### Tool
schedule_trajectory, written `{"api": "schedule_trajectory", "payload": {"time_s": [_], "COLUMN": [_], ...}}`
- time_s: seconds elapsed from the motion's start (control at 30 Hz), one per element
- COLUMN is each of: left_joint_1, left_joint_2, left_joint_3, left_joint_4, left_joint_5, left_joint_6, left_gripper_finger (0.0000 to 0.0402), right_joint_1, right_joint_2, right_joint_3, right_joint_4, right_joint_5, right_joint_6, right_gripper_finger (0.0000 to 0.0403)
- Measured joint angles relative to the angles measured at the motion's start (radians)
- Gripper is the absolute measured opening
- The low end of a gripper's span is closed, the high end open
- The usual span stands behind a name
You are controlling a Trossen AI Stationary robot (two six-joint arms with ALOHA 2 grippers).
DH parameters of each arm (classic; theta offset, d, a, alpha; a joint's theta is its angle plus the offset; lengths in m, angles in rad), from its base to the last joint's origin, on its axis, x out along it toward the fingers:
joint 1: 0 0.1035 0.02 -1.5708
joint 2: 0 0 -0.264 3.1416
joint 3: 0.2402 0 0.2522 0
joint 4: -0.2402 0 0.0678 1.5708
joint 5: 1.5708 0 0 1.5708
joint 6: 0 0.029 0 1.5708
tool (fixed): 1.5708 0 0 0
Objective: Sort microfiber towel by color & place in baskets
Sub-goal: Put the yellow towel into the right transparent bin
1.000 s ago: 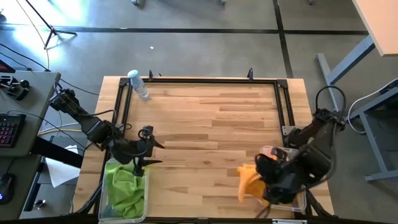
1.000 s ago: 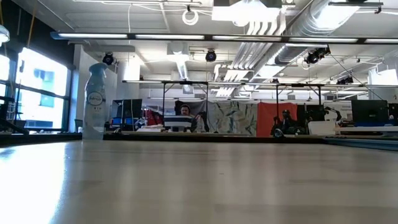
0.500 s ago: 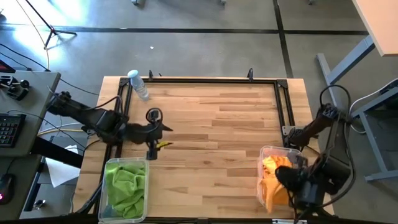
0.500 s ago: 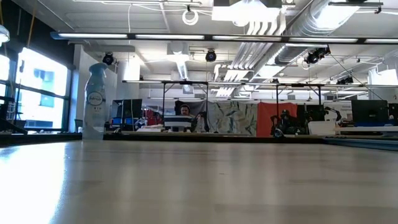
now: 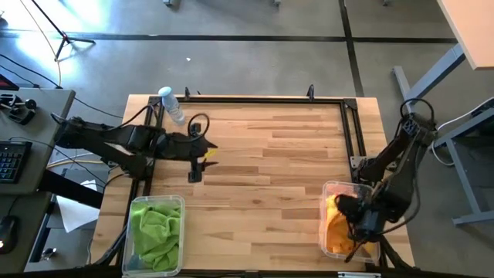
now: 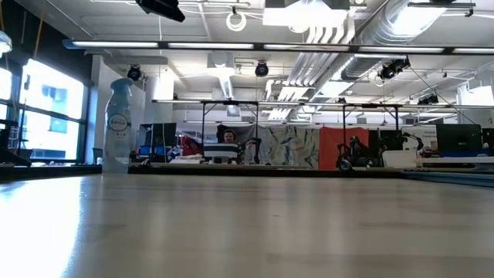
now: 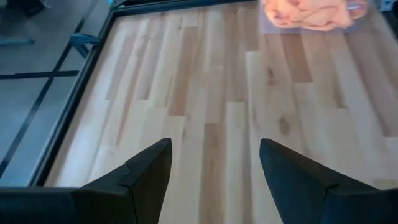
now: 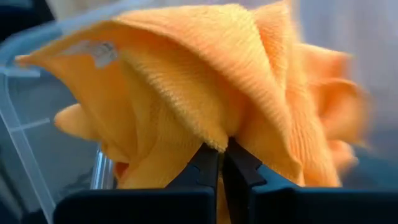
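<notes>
Wooden table (image 5: 270, 177), 2 baskets at near edge: left basket (image 5: 157, 234) holds green towel (image 5: 154, 232). Right gripper (image 8: 222, 163) pinches orange towel (image 8: 205, 93) over right basket (image 5: 330, 194); best lower fully inside before release. Left gripper (image 7: 214, 165) spread, empty, far-left.

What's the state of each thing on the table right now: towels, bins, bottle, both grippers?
green towel: bunched inside the left bin
left bin: holds only green cloth
orange towel: pinched by the right gripper, over the right bin
right bin: orange cloth in it
water bottle: standing upright at the far left corner
left gripper: open, empty, over bare wood
right gripper: shut on the orange towel
</notes>
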Motion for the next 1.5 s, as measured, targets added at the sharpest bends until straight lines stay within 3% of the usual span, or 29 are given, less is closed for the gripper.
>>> {"api": "schedule_trajectory", "payload": {"time_s": [0.17,0.37,0.57,0.8,1.03,1.23,1.5], "left_joint_1": [0.089,0.192,0.226,0.226,0.232,0.247,0.21], "left_joint_2": [-0.017,-0.168,-0.348,-0.436,-0.45,-0.48,-0.632], "left_joint_3": [-0.025,-0.256,-0.443,-0.538,-0.635,-0.757,-0.834], "left_joint_4": [0.042,0.291,0.382,0.417,0.587,0.755,0.761], "left_joint_5": [0.057,0.12,0.121,0.111,0.08,0.166,0.177], "left_joint_6": [0.044,0.035,-0.039,-0.046,-0.045,-0.044,-0.033], "left_gripper_finger": [0.0234,0.0234,0.0234,0.0234,0.0234,0.0234,0.0234], "right_joint_1": [-0.034,-0.069,-0.051,0.048,0.085,0.089,0.088], "right_joint_2": [0.033,0.118,0.187,0.195,0.198,0.199,0.199], "right_joint_3": [-0.132,-0.244,-0.297,-0.303,-0.303,-0.303,-0.303], "right_joint_4": [0.208,0.281,0.355,0.349,0.354,0.356,0.363], "right_joint_5": [-0.074,-0.091,-0.16,-0.035,-0.001,0.029,0.032], "right_joint_6": [-0.112,-0.136,-0.237,-0.235,-0.147,-0.107,-0.105], "right_gripper_finger": [0.0,0.0,0.0,0.0,0.0,0.0003,0.0006]}}
